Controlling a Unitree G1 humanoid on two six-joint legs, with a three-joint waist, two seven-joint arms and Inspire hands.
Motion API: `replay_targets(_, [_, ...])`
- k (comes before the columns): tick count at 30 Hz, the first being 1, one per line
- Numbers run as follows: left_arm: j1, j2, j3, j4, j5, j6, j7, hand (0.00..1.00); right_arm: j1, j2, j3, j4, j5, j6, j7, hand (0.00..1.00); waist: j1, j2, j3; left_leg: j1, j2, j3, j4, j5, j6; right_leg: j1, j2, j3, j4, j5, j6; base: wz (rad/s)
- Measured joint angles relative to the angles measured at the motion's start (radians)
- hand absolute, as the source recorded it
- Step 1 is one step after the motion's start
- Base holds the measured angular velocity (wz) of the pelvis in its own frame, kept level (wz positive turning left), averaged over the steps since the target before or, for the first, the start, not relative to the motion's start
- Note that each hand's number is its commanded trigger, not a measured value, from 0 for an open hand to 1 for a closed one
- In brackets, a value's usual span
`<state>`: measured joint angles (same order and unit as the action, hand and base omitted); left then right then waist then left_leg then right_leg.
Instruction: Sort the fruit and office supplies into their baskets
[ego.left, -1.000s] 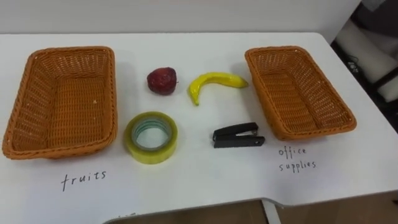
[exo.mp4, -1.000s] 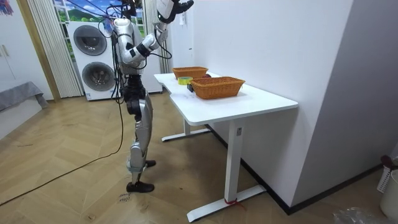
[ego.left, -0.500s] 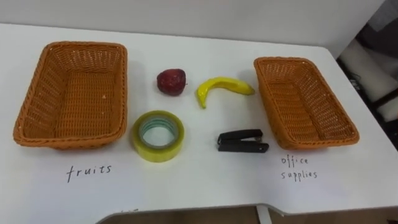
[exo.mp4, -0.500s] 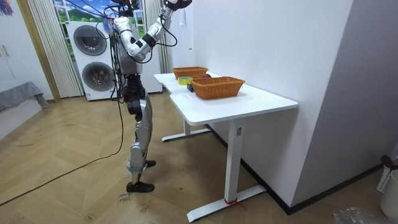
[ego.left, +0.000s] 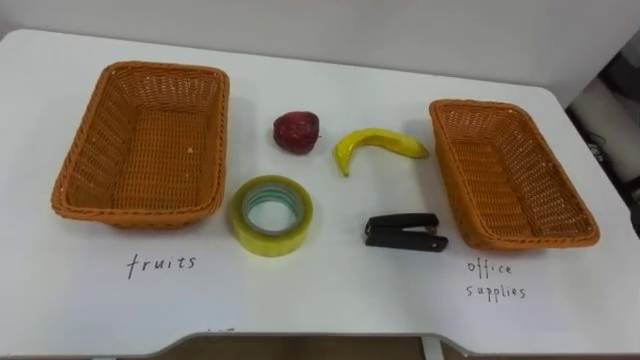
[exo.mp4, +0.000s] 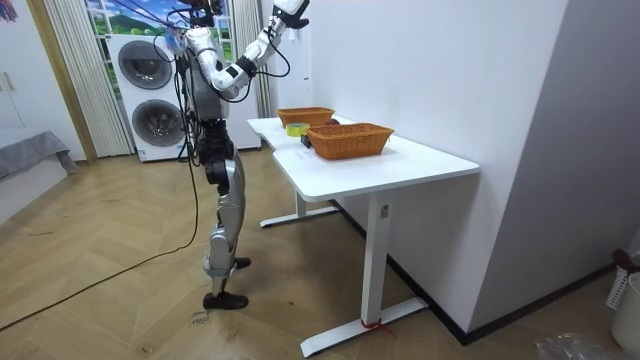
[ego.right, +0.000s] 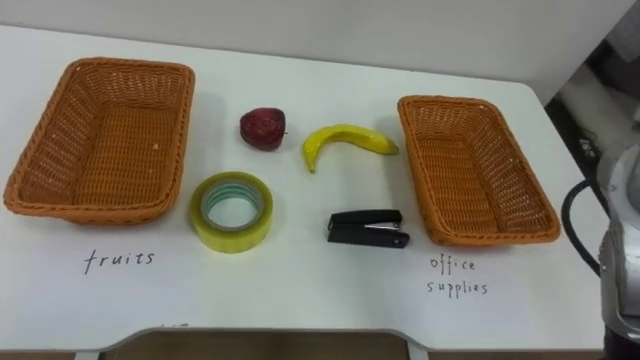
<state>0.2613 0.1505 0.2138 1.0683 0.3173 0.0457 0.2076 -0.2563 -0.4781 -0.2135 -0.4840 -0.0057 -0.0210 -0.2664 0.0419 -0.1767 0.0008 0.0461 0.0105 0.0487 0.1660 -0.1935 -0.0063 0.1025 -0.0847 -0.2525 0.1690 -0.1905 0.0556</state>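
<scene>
White table (ego.left: 330, 295) — two baskets (ego.left: 140, 214) (ego.left: 520, 243), one apple (ego.left: 297, 131), one banana (ego.left: 378, 145), one tape roll (ego.left: 272, 214), one stapler (ego.left: 404, 232) — raised hand's (exo.mp4: 290, 8) fingers indiscernible.

Right hand (exo.mp4: 291, 8) high, arm raised

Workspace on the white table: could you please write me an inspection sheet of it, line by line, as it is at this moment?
Surface: white table, with handwritten labels in front of each basket.
Job's things: left orange wicker basket and right orange wicker basket, both empty. Between them, apart from one another, lie a dark red apple, a yellow banana, a yellow tape roll and a black stapler.
Clutter: nothing seen.
Hands: right hand is held at about head height, away from the table.
Cables: nothing seen on the table.
Surroundings: white wall behind the table; stacked washing machines and wooden floor behind the robot.
</scene>
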Motion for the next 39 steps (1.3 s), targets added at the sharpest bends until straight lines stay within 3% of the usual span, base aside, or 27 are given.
replay_targets(6, [-0.008, 0.003, -0.002, -0.001, 0.0, 0.0, -0.023, 0.0, -0.025, -0.027, 0.048, 0.038, 0.0, 0.005, 0.074, 0.0, 0.017, -0.005, 0.0055, -0.001, 0.0, 0.003, -0.003, 0.0, 0.0, 0.0, 0.0, 0.002, 0.0, 0.0, 0.0, 0.0])
replay_targets(10, [-0.013, 0.006, -0.002, -0.006, 0.0, 0.001, -0.023, 0.0, -0.065, -0.049, 0.092, 0.073, 0.0, 0.037, 0.137, 0.0, 0.024, -0.005, 0.0056, -0.001, 0.001, 0.002, -0.004, 0.0, 0.0, 0.0, 0.0, 0.001, 0.0, 0.0, 0.0, 0.0])
replay_targets(19, [-0.014, 0.007, -0.013, -0.018, 0.0, 0.021, -0.023, 0.0, -0.068, -0.05, 0.159, 0.081, -0.005, 0.087, 0.303, 0.0, 0.025, -0.012, 0.0007, -0.005, 0.0, -0.002, -0.002, 0.0, 0.0, 0.0, 0.0, 0.005, 0.0, 0.0, 0.0, 0.0])
replay_targets(32, [-0.017, 0.024, -0.012, -0.008, 0.001, 0.021, -0.03, 0.0, -0.066, -0.05, 0.163, 0.078, -0.078, 0.089, 0.481, 0.0, 0.042, -0.013, 0.0003, -0.011, -0.002, -0.02, 0.003, 0.0, 0.0, 0.003, 0.001, 0.007, -0.001, 0.0, 0.0, 0.02])
replay_targets(39, [-0.031, 0.039, -0.012, -0.006, 0.001, 0.036, -0.055, 0.0, -0.037, -0.05, 0.195, 0.077, -0.05, 0.126, 0.644, 0.0, 0.05, -0.024, -0.0035, -0.019, -0.003, -0.03, 0.005, 0.0, 0.0, -0.001, 0.001, 0.0, -0.001, 0.0, 0.0, 0.04])
